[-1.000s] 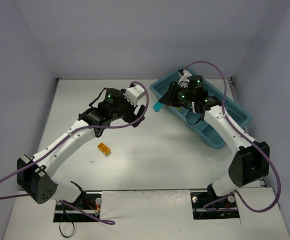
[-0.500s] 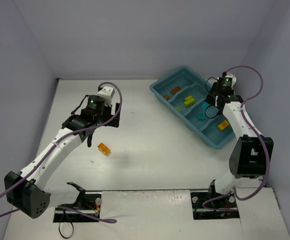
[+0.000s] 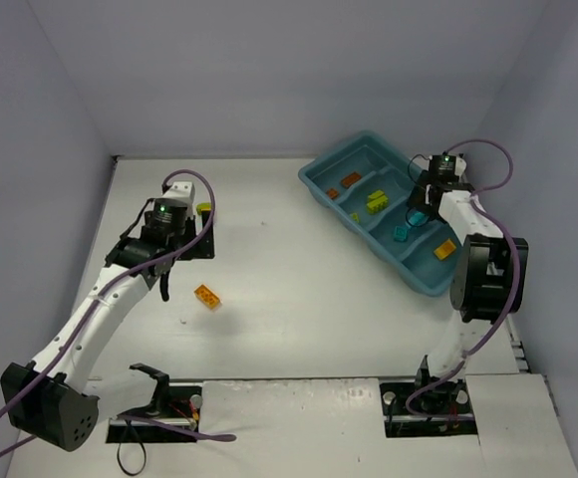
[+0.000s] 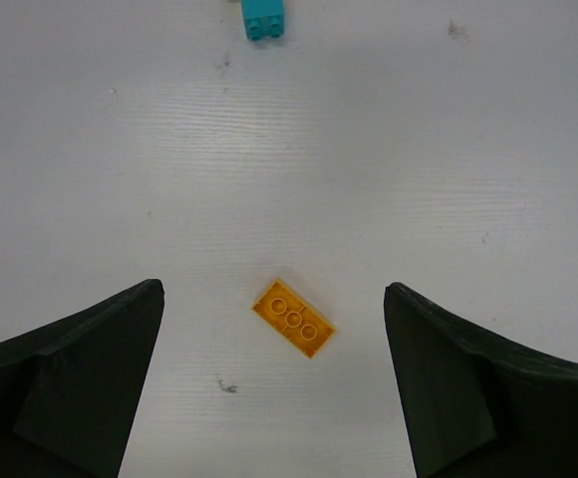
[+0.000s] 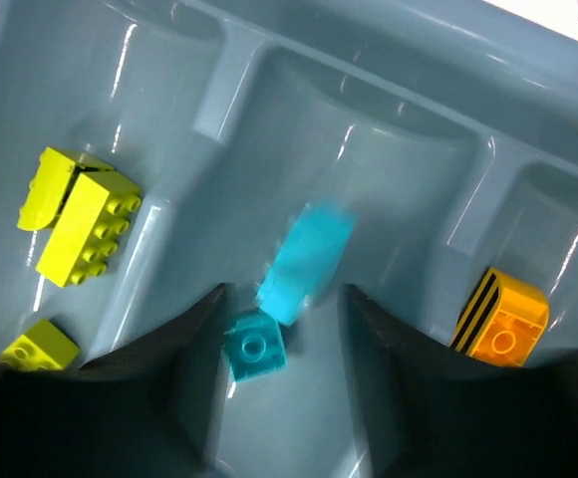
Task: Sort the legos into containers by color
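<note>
Now my right gripper (image 5: 284,296) has parted and the cyan brick (image 5: 304,261) falls into the tray (image 5: 389,119); my left gripper (image 4: 271,294), wide apart, has come above the orange brick (image 4: 293,318), next to sort.

A white table (image 3: 299,299) takes up the floor of the scene, its top matte with a faint grain up close. Pale grey-lilac walls close it in: a back wall (image 3: 269,80), a left wall (image 3: 30,199) and a right wall (image 3: 558,149). A dark seam (image 3: 209,156) runs where the table meets the back wall. A tiny white speck (image 3: 182,321) lies on the table's left half. The left wrist view shows a small dark smudge (image 4: 227,386) low down and a second smudge (image 4: 456,30) near the top right. At the near edge sit a left recess (image 3: 135,426) and a right recess (image 3: 438,426). The left one holds what may be thin red and yellow wires (image 3: 181,408), too small to be sure.
</note>
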You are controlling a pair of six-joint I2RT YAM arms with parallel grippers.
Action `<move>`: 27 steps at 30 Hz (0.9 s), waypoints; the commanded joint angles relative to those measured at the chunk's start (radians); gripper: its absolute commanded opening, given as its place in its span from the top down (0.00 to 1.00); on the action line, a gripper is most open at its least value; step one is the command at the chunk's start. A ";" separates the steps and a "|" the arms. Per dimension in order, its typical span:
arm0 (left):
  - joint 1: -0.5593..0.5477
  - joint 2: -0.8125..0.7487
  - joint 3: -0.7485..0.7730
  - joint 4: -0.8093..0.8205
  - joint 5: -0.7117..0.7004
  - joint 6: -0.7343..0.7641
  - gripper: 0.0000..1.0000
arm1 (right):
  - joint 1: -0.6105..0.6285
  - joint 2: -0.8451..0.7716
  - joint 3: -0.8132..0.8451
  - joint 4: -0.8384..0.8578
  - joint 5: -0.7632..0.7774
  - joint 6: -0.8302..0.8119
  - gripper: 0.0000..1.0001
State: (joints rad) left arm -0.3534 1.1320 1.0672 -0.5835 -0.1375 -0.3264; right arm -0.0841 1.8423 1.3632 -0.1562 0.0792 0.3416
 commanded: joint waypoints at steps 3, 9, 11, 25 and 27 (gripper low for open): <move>0.040 -0.031 0.028 -0.012 -0.013 -0.039 0.15 | 0.000 -0.075 0.070 0.018 -0.007 -0.033 0.41; 0.062 -0.025 0.085 -0.036 -0.008 -0.049 0.15 | 0.157 -0.216 0.034 0.038 -0.125 -0.148 0.37; 0.073 -0.021 0.105 -0.053 -0.013 -0.053 0.15 | 0.277 -0.267 0.011 0.061 -0.212 -0.223 0.37; 0.137 -0.103 0.200 -0.176 -0.099 -0.089 0.15 | 0.920 -0.073 0.011 0.181 -0.398 -0.352 0.19; 0.145 -0.124 0.198 -0.183 -0.116 -0.092 0.15 | 0.984 -0.031 0.049 0.191 -0.363 -0.343 0.19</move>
State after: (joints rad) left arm -0.2237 1.0554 1.2137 -0.7444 -0.2016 -0.3988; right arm 0.8387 1.7714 1.3464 -0.0341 -0.3115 0.0135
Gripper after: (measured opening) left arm 0.851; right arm 0.812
